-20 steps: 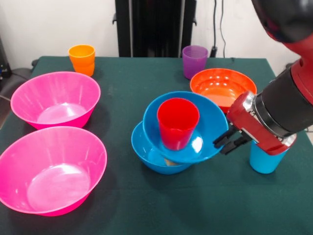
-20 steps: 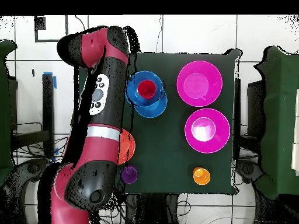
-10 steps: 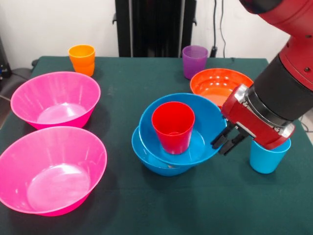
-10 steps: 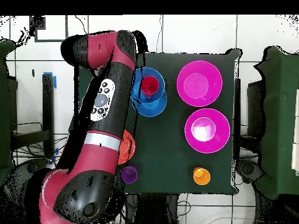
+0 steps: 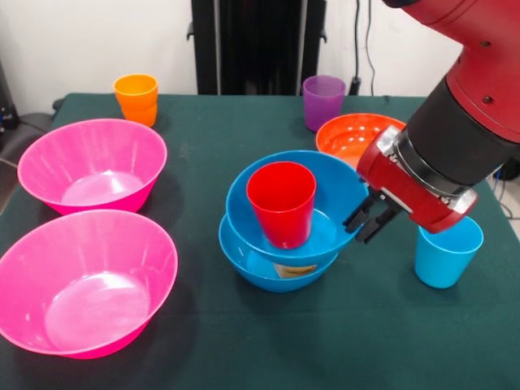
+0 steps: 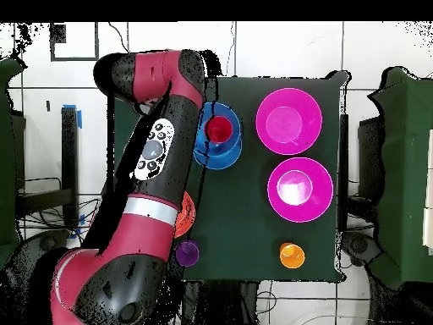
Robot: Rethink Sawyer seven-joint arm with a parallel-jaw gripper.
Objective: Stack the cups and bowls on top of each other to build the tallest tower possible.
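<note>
front view: a red cup [image 5: 281,203] is seen standing in the upper blue bowl [image 5: 329,191], which is held tilted above a lower blue bowl [image 5: 244,258] at centre frame on the green desk [image 5: 244,341]. a patch of yellow is glimpsed between the two bowls, probably a cup, though it cannot be made out for sure. the gripper [image 5: 366,221] grips the right rim of the upper bowl; its fingers look close together, with the rim pinched between them.

a light blue cup [image 5: 447,252] stands at right, partly behind the arm. the orange-red bowl [image 5: 349,134] lies just behind the stack, half covered by the wrist. the purple cup [image 5: 323,101] and orange cup [image 5: 136,97] stand at the upper edge of the desk, well apart. two pink bowls [image 5: 91,166] sit at left, one in front of the other.

step judged in hand: the upper bowl is being held over the lower bowl. the next move is judged to call for a level seat before anything is added; the tilt could let the red cup slide.

overhead view: the red cup [image 6: 218,129] in the blue bowls is seen at upper centre; the gripper and the light blue cup are hidden under the arm.
</note>
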